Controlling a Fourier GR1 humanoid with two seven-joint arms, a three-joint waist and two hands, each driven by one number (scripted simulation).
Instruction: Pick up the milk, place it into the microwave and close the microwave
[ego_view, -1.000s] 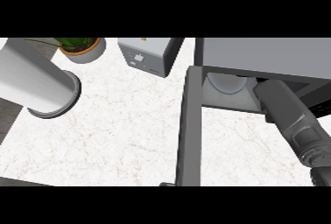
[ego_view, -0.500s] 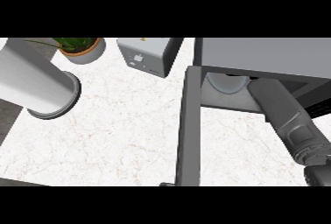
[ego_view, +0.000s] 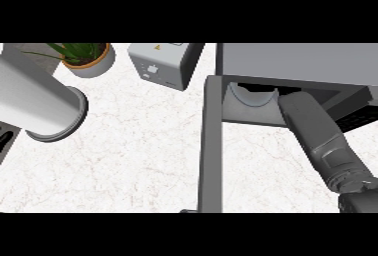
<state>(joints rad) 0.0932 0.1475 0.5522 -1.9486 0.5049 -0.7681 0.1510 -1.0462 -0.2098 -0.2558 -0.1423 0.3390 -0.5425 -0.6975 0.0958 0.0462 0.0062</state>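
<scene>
There was only the head view. The microwave (ego_view: 295, 60) stood at the upper right of the counter (ego_view: 140, 165). Its door (ego_view: 211, 150) was wide open and reached down toward the lower edge. The right forearm (ego_view: 317, 135) rose from the lower right corner and its far end went into the open cavity. The right hand itself was hidden under the microwave's roof, so I could not tell whether it was released, clenched or grasping something.

I could not find the milk with certainty. A pale rounded thing (ego_view: 251, 95) lay inside the cavity, just beside the forearm's end. It could be the milk or the microwave's own plate. A pale box (ego_view: 164, 62) with small marks stood on the counter, left of the microwave and near a potted plant (ego_view: 85, 57); I could not say what it was.

Compared with one second before, the right forearm had moved a little to the left and slightly back out of the cavity. The box and the plant also showed lower and more to the left, so the head had turned slightly. In my judgement the placing step was near its end; drawing the arm out and closing the door remained.

A white cylindrical object stood on the counter at the left edge, and the left hand did not show.
</scene>
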